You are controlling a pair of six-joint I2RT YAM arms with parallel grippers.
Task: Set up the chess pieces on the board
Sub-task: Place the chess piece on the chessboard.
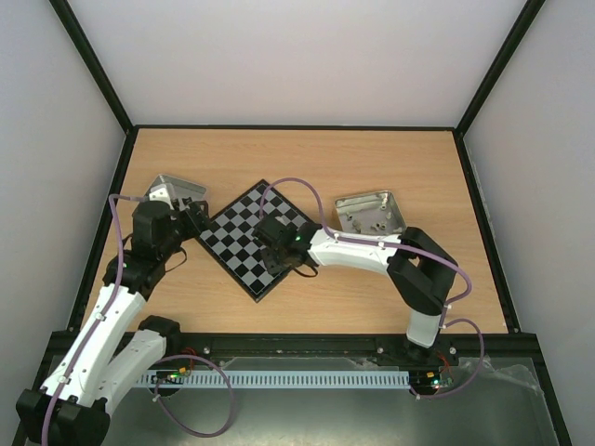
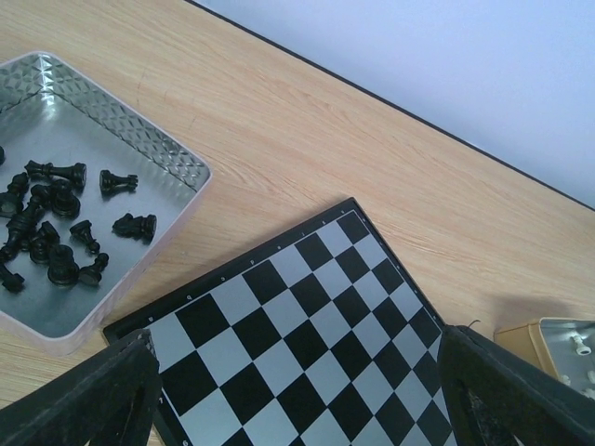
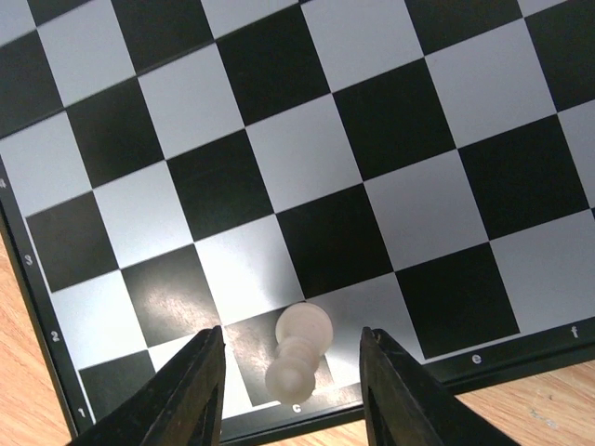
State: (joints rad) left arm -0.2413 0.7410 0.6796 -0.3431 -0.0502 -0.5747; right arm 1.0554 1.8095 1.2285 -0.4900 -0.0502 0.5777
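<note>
Hovering low over the board (image 3: 307, 149), my right pincer (image 3: 290, 333) gapes open astride a white chess piece (image 3: 299, 348) on its edge row, my left pincer (image 2: 296, 333) likewise open above its left corner.

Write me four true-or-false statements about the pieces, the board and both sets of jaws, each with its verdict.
1. A white piece stands on the board between the right jaws. True.
2. The right jaws are clamped on that piece. False: they are open, with a gap showing on each side of it.
3. The tray next to the board in the left wrist view holds black pieces. True.
4. The left jaws carry a black piece. False: they are open and empty above the board's edge.
</note>
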